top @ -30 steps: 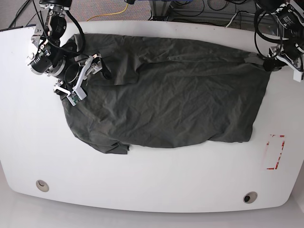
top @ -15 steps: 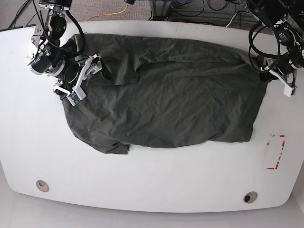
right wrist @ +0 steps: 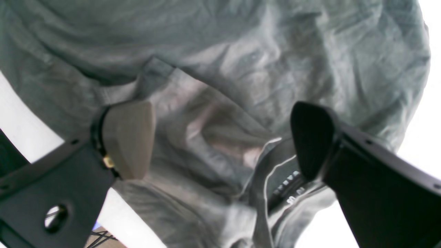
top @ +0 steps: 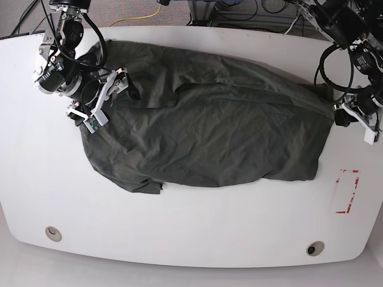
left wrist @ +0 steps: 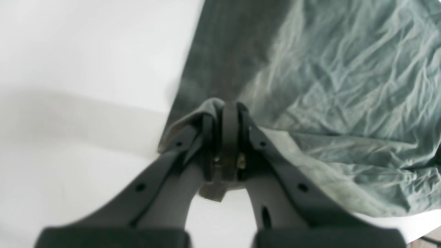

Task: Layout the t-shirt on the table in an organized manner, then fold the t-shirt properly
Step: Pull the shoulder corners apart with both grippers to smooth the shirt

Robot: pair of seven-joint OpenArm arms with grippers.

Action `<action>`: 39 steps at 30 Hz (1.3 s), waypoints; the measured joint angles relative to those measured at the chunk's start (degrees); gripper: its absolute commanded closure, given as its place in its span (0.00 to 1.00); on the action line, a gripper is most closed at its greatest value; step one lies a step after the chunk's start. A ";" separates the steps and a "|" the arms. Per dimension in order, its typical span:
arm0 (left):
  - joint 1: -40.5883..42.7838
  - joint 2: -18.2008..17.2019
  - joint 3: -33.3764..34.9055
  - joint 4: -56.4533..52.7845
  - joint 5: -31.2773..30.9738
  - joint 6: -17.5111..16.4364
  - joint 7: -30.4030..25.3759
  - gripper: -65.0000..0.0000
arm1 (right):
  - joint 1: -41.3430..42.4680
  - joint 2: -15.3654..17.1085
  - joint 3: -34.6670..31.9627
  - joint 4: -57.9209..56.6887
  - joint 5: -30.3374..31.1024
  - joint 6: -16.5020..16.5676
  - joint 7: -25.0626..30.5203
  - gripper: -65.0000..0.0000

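The dark grey-green t-shirt (top: 209,125) lies spread and wrinkled across the middle of the white table (top: 179,227). At its right edge my left gripper (top: 336,115) is shut on a fold of the cloth; in the left wrist view the fingers (left wrist: 225,110) pinch a bunched hem of the t-shirt (left wrist: 344,86) well above the table. My right gripper (top: 108,98) hangs open over the shirt's left end. In the right wrist view its two pads stand wide apart above the t-shirt (right wrist: 224,51), near the collar with its label (right wrist: 286,186), and hold nothing.
A red tape rectangle (top: 346,191) marks the table at the front right. Two round grommet holes (top: 53,233) (top: 315,248) sit near the front edge. Cables (top: 239,12) run behind the table's back edge.
My left gripper has shut on the shirt's right edge and moved toward the table's front, pulling that edge along. The right arm has stayed where it was, open.
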 measured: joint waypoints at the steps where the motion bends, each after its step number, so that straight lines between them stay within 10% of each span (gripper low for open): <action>1: -0.35 0.04 0.55 -0.24 -0.04 0.39 -0.02 0.99 | 0.00 -0.02 -0.02 0.00 -0.02 0.00 -0.02 0.08; 21: -6.67 -0.66 6.51 -15.56 0.13 4.57 -4.76 0.98 | 0.02 -0.15 0.00 0.00 0.02 0.00 0.00 0.08; 34: -5.88 -6.86 10.29 -20.17 0.15 4.68 -6.10 0.47 | 0.00 -0.31 3.96 0.00 0.44 0.13 0.11 0.07; 39: -4.48 -9.68 10.23 -20.13 -0.07 4.66 -6.03 0.45 | -0.04 0.02 7.13 0.00 -0.02 -0.02 -0.02 0.07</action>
